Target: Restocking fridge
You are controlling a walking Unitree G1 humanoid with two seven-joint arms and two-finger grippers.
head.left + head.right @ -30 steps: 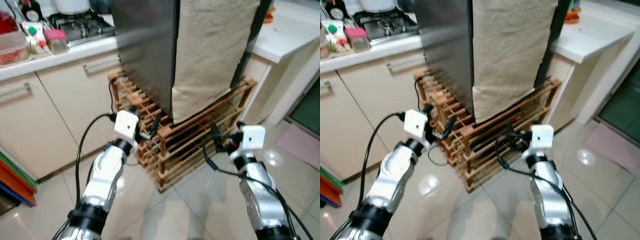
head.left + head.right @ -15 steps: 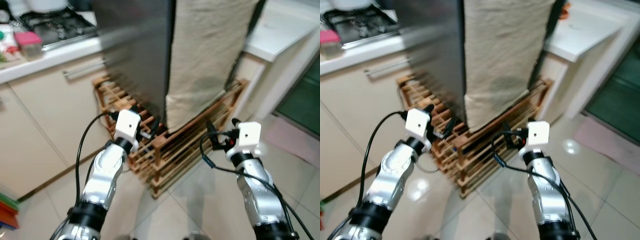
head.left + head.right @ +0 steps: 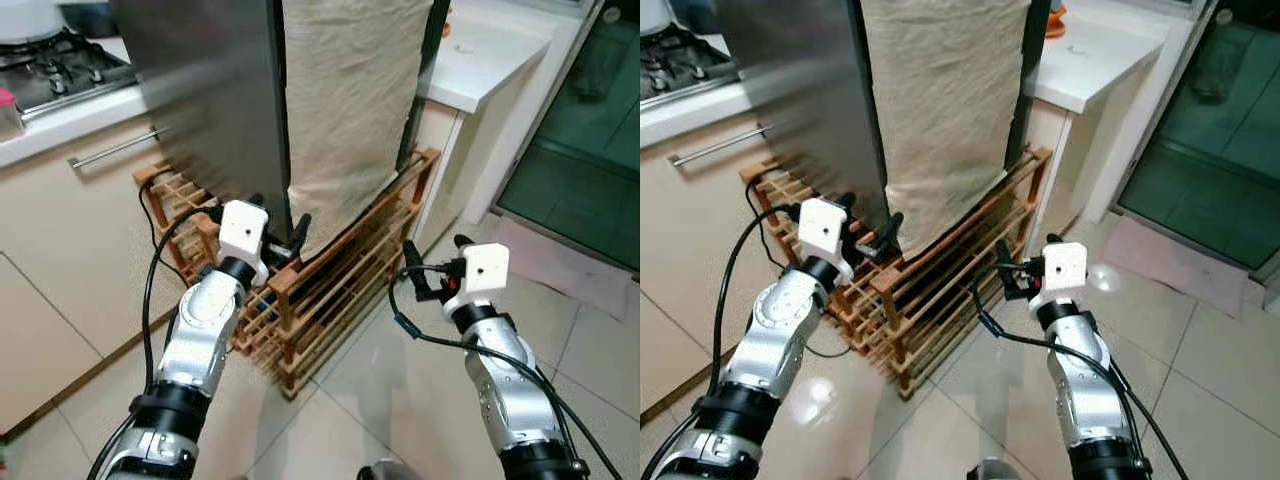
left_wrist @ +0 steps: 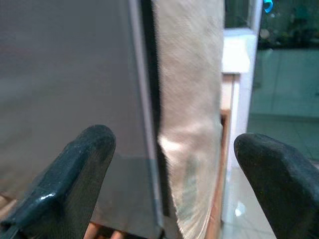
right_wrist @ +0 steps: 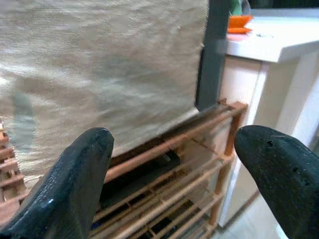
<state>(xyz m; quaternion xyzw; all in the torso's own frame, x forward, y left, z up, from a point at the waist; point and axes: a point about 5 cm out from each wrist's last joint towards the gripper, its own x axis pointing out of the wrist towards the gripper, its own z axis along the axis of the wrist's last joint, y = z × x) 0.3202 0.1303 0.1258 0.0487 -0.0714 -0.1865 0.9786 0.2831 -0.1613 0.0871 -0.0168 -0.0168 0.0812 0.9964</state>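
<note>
1. The fridge point(image 3: 215, 100) stands ahead of the robot — a tall steel-grey cabinet with a beige cloth point(image 3: 345, 110) hanging down its front; its door appears closed, though the cloth covers most of it.
2. It sits on a low wooden slatted rack point(image 3: 330, 290) on the tiled floor point(image 3: 400, 400), between the cream cabinets point(image 3: 70, 250) under the hob counter on the robot's left and a white counter point(image 3: 480, 60) on its right.
3. The left gripper point(image 3: 285, 240) is held up close to the fridge's lower front corner, just beside the rack's top rail; in the left wrist view its two black fingers point(image 4: 75, 184) are spread wide apart with nothing between them, framing the seam where the steel side meets the cloth.
4. The right gripper point(image 3: 418, 275) hovers over the floor near the rack's right end, apart from it, pointing toward the fridge (fingers likewise wide apart and empty in the right wrist view).
5. A dark glass door point(image 3: 580, 130) lies to the far right, and an orange object — too small to identify — rests on the white counter.
</note>
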